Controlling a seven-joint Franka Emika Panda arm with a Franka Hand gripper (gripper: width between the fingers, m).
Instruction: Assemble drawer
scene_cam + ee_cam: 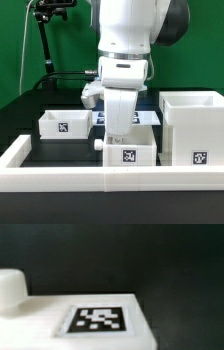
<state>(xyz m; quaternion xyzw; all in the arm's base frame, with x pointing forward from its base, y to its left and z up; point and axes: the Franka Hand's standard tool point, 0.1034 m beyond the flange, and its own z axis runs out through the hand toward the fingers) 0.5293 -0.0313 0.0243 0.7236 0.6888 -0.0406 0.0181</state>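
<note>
A small white tray (128, 150) with a tag on its face sits just behind the front border wall, with its knob (99, 143) on the exterior view's left. My gripper (122, 134) comes straight down onto it and grips its wall; the fingertips are hidden by the tray. In the wrist view the tray's tagged face (98, 319) fills the lower part, very close, with the knob (10, 291) beside it. A second small tray (65, 123) lies at the exterior view's left. The tall housing (195, 128) stands at the right.
The long low white border wall (100, 182) runs along the front and up the left side. The marker board (152, 117) lies flat behind the arm. A black camera stand (42, 45) is at the back left.
</note>
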